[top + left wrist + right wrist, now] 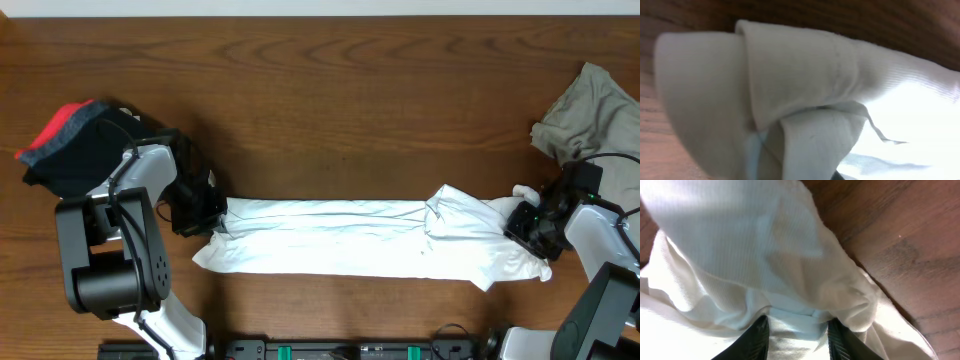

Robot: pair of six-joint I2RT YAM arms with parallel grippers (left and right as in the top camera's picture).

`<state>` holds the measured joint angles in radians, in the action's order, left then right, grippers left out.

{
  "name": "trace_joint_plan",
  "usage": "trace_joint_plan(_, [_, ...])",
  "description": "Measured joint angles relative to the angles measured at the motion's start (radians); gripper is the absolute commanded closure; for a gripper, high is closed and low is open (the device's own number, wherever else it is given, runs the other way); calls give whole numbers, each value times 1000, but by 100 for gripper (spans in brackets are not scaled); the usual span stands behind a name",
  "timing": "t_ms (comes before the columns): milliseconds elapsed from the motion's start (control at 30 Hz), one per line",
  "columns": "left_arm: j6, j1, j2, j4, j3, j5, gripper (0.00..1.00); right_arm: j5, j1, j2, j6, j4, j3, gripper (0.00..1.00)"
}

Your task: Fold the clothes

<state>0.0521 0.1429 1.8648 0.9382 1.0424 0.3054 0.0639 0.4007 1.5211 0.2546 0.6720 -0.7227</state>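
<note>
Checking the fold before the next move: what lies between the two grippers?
The white shirt, folded into a long band, fills the whole stretch from the left gripper to the right gripper; nothing else lies there. The overhead view shows it.

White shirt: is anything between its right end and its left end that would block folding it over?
Nothing visible. The white shirt lies as a bare strip on the table; the khaki garment and black-red pile sit beyond its ends.
</note>
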Motion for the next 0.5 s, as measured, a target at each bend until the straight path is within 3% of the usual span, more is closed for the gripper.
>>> trace_joint_plan(333, [0, -2, -34, 79, 47, -22, 94, 39, 2, 0, -1, 28, -20, 60])
trace_joint_plan(500, [16, -2, -154, 87, 53, -116, 94, 127, 2, -27, -4, 134, -148, 57])
